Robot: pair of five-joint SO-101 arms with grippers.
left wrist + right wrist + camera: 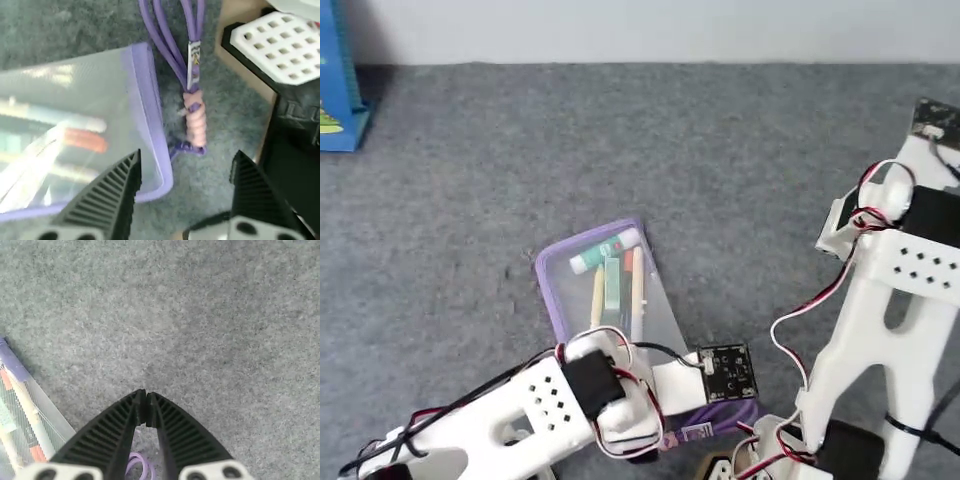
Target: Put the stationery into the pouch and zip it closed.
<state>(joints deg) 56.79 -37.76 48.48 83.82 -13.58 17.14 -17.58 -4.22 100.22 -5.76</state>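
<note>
Your left gripper [187,159] hangs wide open over the pouch [662,312], low in the middle of the high view, with the stationery [610,275] inside. Miss the pink pull [195,120] and the pouch may just slide, because your right gripper [146,401], squeezed closed on nothing, isn't pinning it.

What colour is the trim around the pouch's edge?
Purple; the pouch trim shows best in the left wrist view.

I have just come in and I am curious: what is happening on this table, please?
The stationery already lies inside the clear pouch. The left pincer is open above the pouch's corner, by its purple strap. The right pincer is shut on nothing, over bare grey table. Whether the pouch is zipped cannot be told.
</note>
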